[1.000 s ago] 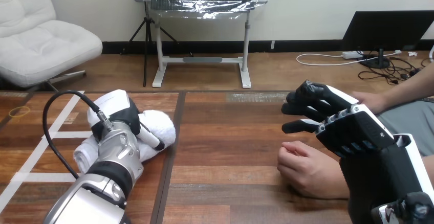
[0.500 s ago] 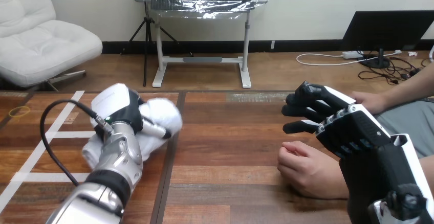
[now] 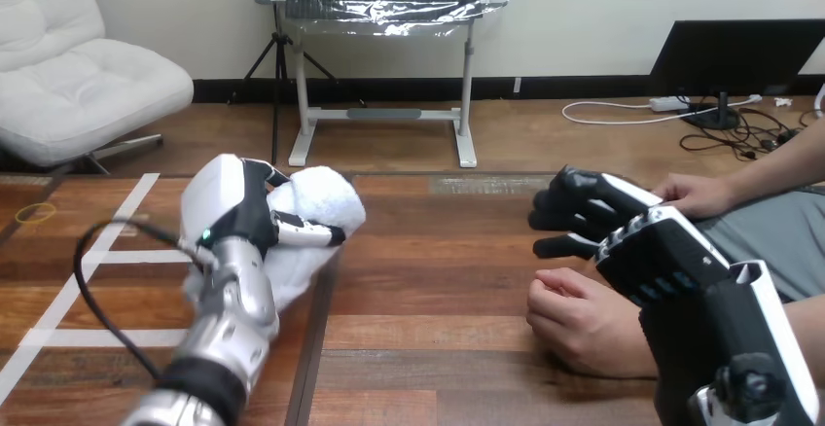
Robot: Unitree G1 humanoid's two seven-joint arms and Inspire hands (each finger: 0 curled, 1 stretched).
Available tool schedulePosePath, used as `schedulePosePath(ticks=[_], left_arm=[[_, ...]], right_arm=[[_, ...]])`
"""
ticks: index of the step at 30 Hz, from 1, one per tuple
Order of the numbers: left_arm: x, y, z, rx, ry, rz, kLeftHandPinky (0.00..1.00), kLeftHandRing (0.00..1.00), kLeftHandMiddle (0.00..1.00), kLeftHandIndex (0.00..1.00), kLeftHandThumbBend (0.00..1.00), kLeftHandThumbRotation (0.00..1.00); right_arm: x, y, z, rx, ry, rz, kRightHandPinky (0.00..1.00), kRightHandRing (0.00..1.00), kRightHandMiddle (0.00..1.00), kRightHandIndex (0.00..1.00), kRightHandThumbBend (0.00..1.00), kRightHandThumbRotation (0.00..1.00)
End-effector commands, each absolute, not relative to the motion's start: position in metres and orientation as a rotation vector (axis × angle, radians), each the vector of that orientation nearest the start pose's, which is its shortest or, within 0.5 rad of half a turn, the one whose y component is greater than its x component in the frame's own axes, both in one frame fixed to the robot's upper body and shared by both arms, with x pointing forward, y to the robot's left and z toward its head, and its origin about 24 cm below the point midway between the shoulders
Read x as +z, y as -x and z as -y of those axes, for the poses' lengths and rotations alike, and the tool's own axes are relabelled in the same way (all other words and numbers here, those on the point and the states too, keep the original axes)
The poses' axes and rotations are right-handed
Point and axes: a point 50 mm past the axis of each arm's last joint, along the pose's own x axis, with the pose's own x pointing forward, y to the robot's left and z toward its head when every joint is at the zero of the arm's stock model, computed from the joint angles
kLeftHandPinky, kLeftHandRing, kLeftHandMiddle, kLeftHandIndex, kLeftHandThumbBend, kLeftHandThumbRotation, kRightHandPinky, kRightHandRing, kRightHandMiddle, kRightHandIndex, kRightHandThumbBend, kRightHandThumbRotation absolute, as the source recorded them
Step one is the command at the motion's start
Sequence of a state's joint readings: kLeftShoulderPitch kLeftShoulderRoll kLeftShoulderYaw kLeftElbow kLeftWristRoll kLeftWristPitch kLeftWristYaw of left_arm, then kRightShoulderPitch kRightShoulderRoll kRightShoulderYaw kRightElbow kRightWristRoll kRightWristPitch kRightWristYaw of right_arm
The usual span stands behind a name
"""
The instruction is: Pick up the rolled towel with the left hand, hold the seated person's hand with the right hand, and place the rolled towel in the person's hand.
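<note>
While the left hand (image 3: 229,212) grips the rolled towel (image 3: 326,207) over the left half of the table (image 3: 438,280), its fingers and thumb wrap round the roll's middle. The roll sits tilted, upper end toward the far edge; whether its lower end touches the wood cannot be told.

1. Raise the roll clear before moving it right, because soft cloth is likely to drag and unroll.
2. Close the right hand (image 3: 662,251) first. It hovers near the right edge with fingers loosely bent, gripping nothing, high above the person's fisted hand (image 3: 579,319).
3. Deliver the towel only once that fist is held and opened.
4. Avoid the person's second hand (image 3: 696,193), just beside the right hand toward the far right corner.
</note>
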State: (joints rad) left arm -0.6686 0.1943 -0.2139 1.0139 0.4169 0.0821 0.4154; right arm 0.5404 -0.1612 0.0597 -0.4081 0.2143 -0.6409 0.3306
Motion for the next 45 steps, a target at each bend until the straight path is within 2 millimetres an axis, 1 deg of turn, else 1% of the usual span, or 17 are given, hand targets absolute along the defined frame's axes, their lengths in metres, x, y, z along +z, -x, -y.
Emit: schedulePosePath(ticks=[1,7,13,22,25,35,38,45], left_arm=[[0.104,-0.338,-0.162,0.322,-0.534,0.246,0.26,0.33,0.40,0.43,0.71,0.00],[0.118,-0.316,-0.162,0.348,-0.427,0.348,0.30,0.37,0.42,0.43,0.70,0.00],[0.127,-0.297,-0.167,0.357,-0.346,0.444,0.29,0.36,0.41,0.43,0.69,0.00],[0.134,-0.275,-0.174,0.342,-0.245,0.554,0.28,0.35,0.40,0.42,0.66,0.00],[0.136,-0.269,-0.176,0.342,-0.224,0.576,0.28,0.35,0.40,0.41,0.64,0.00],[0.139,-0.253,-0.179,0.326,-0.127,0.624,0.28,0.34,0.39,0.40,0.60,0.00],[0.139,-0.249,-0.180,0.326,-0.101,0.635,0.28,0.35,0.39,0.40,0.60,0.00],[0.139,-0.242,-0.181,0.325,-0.043,0.660,0.27,0.33,0.38,0.40,0.62,0.00]], right_arm=[[0.105,-0.146,0.169,0.271,0.093,0.589,0.70,0.77,0.79,0.80,0.94,1.00],[0.103,-0.149,0.170,0.256,0.153,0.571,0.72,0.77,0.79,0.82,0.91,1.00],[0.101,-0.153,0.172,0.268,0.191,0.546,0.74,0.78,0.80,0.84,0.91,0.98],[0.097,-0.162,0.176,0.287,0.246,0.516,0.77,0.81,0.83,0.86,0.92,0.96],[0.096,-0.165,0.177,0.287,0.264,0.510,0.80,0.82,0.84,0.87,0.92,0.94],[0.098,-0.174,0.183,0.290,0.314,0.500,0.83,0.85,0.86,0.87,0.97,0.92],[0.099,-0.177,0.185,0.295,0.336,0.505,0.84,0.86,0.86,0.87,0.99,0.92],[0.103,-0.185,0.194,0.296,0.396,0.511,0.85,0.87,0.88,0.88,0.98,0.88]])
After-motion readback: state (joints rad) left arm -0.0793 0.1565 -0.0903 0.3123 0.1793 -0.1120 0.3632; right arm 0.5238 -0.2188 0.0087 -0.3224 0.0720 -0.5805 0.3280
